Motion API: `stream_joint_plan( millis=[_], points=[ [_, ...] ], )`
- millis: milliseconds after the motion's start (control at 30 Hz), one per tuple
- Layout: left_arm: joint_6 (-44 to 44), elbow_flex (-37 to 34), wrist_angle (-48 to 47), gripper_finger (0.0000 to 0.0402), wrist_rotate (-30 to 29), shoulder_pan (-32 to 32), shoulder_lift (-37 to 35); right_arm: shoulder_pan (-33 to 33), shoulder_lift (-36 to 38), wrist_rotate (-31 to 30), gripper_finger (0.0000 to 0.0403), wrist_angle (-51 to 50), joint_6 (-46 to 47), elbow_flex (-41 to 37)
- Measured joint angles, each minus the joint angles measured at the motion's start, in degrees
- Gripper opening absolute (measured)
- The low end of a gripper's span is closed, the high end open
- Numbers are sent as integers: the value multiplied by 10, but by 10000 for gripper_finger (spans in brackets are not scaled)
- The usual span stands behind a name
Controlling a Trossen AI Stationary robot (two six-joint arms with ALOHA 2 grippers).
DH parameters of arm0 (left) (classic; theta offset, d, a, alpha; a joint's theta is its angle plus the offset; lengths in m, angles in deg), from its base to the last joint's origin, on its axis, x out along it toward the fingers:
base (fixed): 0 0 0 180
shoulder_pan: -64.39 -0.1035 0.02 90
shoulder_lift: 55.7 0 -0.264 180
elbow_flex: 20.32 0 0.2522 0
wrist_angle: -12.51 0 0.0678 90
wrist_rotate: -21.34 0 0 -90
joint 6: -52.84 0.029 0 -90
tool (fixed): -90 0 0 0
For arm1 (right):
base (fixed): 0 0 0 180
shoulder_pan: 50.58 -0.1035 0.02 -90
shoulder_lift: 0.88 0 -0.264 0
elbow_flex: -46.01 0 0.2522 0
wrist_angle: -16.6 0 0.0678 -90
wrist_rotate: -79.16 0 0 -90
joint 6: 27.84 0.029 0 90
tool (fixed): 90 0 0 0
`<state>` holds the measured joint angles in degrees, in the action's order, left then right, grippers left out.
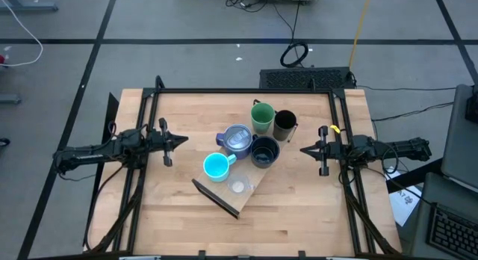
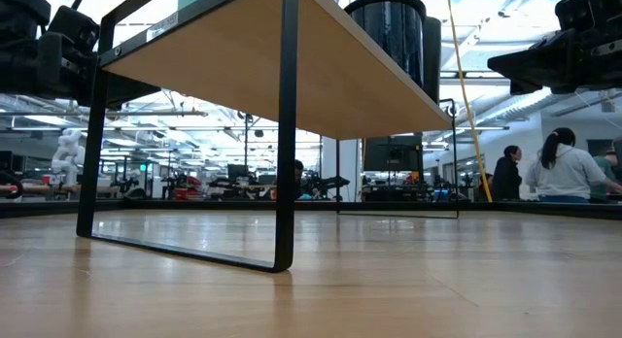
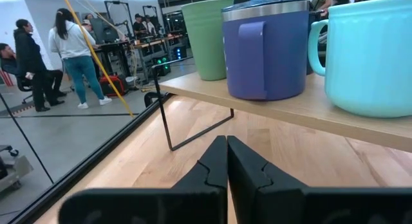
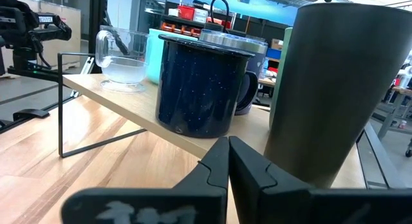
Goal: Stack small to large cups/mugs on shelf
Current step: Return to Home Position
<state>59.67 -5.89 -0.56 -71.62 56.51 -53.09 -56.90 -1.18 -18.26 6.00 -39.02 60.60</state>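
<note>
1. Left claw [image 1: 181, 140]: fingers pressed together and holding nothing. It is level with the table and pulled clear of the shelf [image 2: 321, 76].
2. Right claw [image 1: 304, 149]: also closed and empty. It faces the left claw from the other side of the shelf, apart from it.
3. All six cups stand on the shelf between the two claws.
   - Ahead of the left claw are the cyan mug [image 1: 216, 166], purple mug [image 1: 237, 139] and green tumbler [image 1: 262, 116].
   - Ahead of the right claw are the clear cup [image 1: 239, 187], dark mug [image 1: 264, 150] and black cup [image 1: 284, 124].
4. Step in hand: placing looks done, with each row running from small to large. Nothing is left on the table to fetch, so this looks like the retreat to rest.
5. Next move: each arm should draw straight back from the shelf and fold in. The claws should stay closed and avoid any sideways swing, because a knock to the bracket or board could topple the taller cups.
</note>
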Motion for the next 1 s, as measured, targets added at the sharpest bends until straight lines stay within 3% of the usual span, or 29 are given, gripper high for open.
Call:
stream_joint_plan(
  millis=[400, 1000],
  points=[
    [0, 0, 0, 31, 0, 0, 0, 0, 2, 0, 0, -1, 24, 0],
    [0, 0, 0, 31, 0, 0, 0, 45, 3, 0, 0, -10, 75, 0]
  ],
)
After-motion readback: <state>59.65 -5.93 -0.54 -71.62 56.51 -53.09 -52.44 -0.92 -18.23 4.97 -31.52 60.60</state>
